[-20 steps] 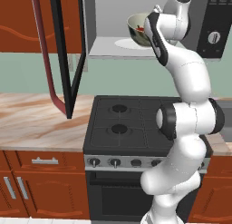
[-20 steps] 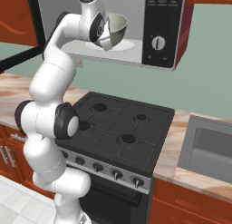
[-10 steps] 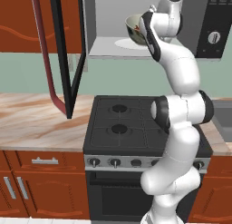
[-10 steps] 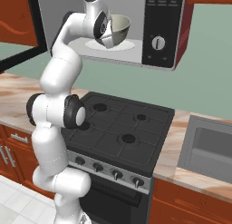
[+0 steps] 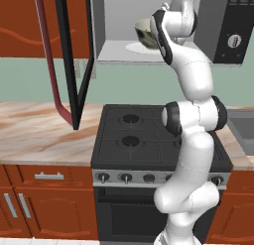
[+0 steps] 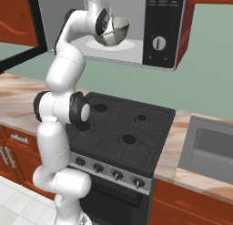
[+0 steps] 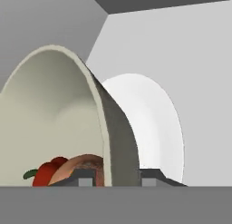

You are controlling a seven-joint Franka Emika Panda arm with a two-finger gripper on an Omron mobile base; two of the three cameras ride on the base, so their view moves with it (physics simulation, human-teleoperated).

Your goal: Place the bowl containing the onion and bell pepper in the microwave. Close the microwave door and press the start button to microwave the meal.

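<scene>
Arm [image 5: 196,125] raised high above the stove [image 5: 149,135], hand reaching into the open microwave [image 6: 136,33]. Bowl [image 6: 116,30] up inside the pale grey cavity, over the white round turntable plate [image 7: 154,128] — whether resting on it or just above, cannot tell. Seen in the left base view as a cream rim with dark blotched outside [image 5: 145,34], partly behind the wrist.

In the hand view: bowl wall [image 7: 115,141] standing edge-on between the two dark fingertips [image 7: 80,177], one tip inside the bowl, the other outside. Gripper [image 7: 113,177] astride the rim, jaws either side of the wall; clamped on it or slightly slack, cannot tell.

Inside the bowl, low against the wall: bell pepper [image 7: 47,171], glossy red with a green stem, and just beside it the onion [image 7: 84,166], tan-orange, partly hidden by the inner fingertip.

Microwave door [image 5: 74,60] swung wide open to the left, hanging out over the marbled worktop [image 5: 39,135]. Control panel with round white knob [image 6: 158,43] to the right of the cavity.
</scene>
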